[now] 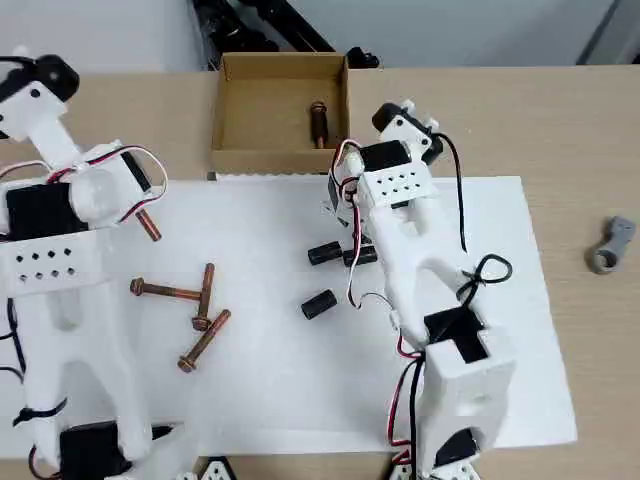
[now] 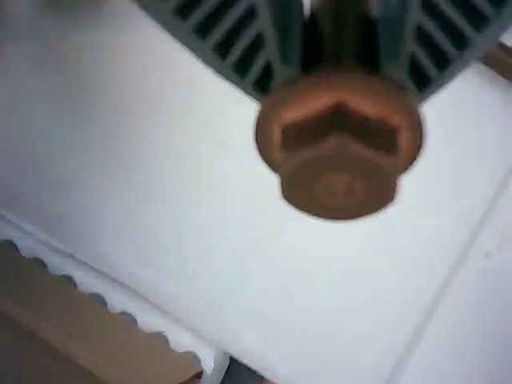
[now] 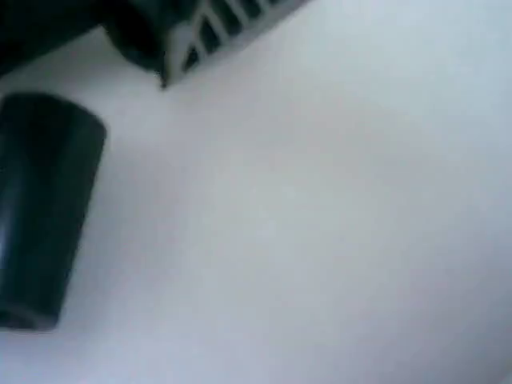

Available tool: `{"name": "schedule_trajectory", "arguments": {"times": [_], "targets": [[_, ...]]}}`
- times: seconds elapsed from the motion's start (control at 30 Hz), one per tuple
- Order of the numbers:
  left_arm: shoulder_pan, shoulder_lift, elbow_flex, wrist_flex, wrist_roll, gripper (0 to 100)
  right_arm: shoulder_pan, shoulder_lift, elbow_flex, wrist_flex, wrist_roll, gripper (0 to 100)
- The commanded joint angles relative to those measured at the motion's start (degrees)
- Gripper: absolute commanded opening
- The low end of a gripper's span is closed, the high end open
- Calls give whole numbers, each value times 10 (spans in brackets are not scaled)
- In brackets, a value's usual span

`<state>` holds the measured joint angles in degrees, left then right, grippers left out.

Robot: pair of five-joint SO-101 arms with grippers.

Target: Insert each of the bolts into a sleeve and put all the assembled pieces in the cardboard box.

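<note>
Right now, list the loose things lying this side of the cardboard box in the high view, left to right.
Three copper-coloured metal bolts → three short black cylindrical sleeves → small grey plastic part.

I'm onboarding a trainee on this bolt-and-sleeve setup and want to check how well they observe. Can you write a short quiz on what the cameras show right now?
1. How many bolts lie loose on the white mat, not counting any that an arm holds?
2. True or false: the cardboard box is empty.
3. What is in the fingers of the left gripper? A) a black sleeve B) a bolt C) nothing

Key
1. Three.
2. False: one assembled piece lies inside it.
3. B: the held bolt hangs over the mat.
</note>
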<state>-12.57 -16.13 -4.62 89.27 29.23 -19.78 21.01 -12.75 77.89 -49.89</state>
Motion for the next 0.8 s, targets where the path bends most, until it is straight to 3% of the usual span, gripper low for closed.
{"name": "schedule_trajectory", "arguments": {"times": [0.0,0.5,0.77], "targets": [[0,-26,-7,2,-5,5,7,6,-5,-9,-5,129],[0,-25,-7,-3,-5,5,71,41,-5,-30,-1,131],[1,-23,-7,-6,-4,5,53,80,-5,-66,0,132]]}}
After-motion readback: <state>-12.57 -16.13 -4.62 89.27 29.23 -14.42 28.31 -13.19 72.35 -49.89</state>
